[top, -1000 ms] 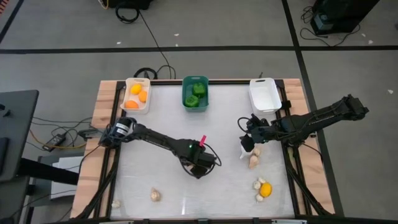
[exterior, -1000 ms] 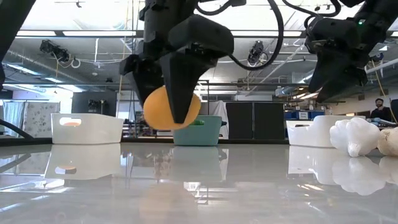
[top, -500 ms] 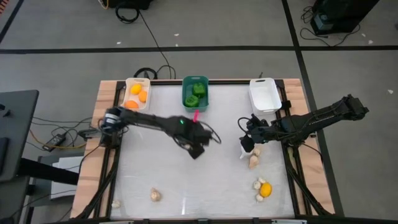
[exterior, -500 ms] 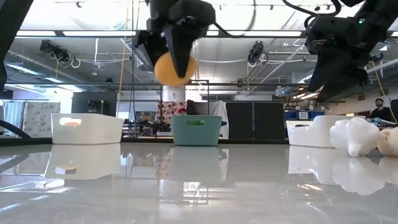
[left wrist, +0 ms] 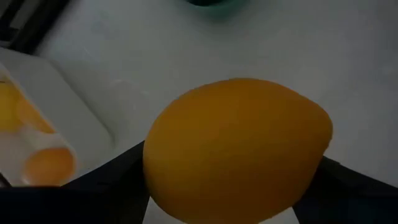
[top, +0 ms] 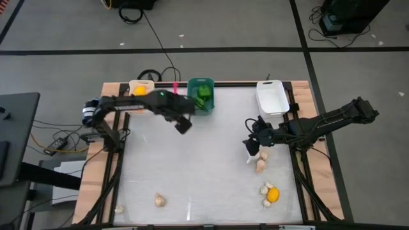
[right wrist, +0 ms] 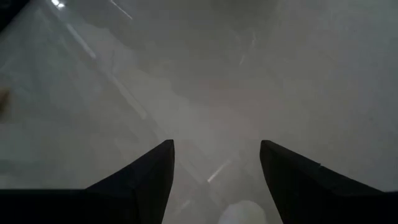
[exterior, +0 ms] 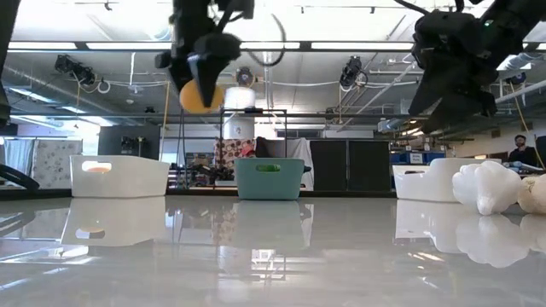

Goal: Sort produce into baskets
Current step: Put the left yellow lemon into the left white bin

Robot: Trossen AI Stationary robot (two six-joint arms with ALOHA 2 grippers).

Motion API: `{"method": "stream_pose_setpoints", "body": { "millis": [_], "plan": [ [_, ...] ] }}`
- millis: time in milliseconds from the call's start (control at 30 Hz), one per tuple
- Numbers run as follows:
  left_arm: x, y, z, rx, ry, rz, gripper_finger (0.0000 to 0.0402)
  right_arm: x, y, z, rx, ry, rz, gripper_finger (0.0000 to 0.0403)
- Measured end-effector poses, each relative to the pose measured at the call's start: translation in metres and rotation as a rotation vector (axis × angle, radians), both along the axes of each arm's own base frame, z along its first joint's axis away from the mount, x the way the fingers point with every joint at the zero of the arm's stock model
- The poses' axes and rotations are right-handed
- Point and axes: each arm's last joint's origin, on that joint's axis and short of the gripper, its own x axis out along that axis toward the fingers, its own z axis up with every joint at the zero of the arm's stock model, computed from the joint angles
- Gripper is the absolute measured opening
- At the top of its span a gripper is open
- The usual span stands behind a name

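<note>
A smooth, slightly lemon-shaped orange fruit (left wrist: 236, 149) is gripped in the left hand (exterior: 201, 81), held high above the worktop (top: 204, 172) near the far-left white bin (exterior: 119, 176). The right hand (right wrist: 214, 177) is parked open over pale lumpy garlic bulbs (exterior: 486, 186) at the right, nothing held.

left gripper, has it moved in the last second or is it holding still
Yes. The left gripper, shut on the orange fruit, has swung from mid-table toward the far-left white basket, now beside the teal basket.
</note>
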Motion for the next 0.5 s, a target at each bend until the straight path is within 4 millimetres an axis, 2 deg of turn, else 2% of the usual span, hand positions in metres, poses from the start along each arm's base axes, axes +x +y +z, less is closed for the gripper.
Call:
{"method": "stream_pose_setpoints", "body": {
  "millis": [200, 333, 500],
  "plan": [
    [-0.033, 0.041, -0.014, -0.011, -0.067, 0.023, 0.0308, 0.001, -0.009, 0.001, 0.007, -0.032, -0.14, 0.0248],
    [-0.055, 0.063, -0.025, -0.012, -0.006, 0.038, 0.0308, 0.002, -0.021, 0.001, 0.024, -0.044, -0.234, 0.0248],
    [-0.079, 0.091, -0.031, 0.019, 0.073, 0.032, 0.0308, 0.003, -0.033, 0.001, 0.067, -0.074, -0.344, 0.0248]
  ]
}}
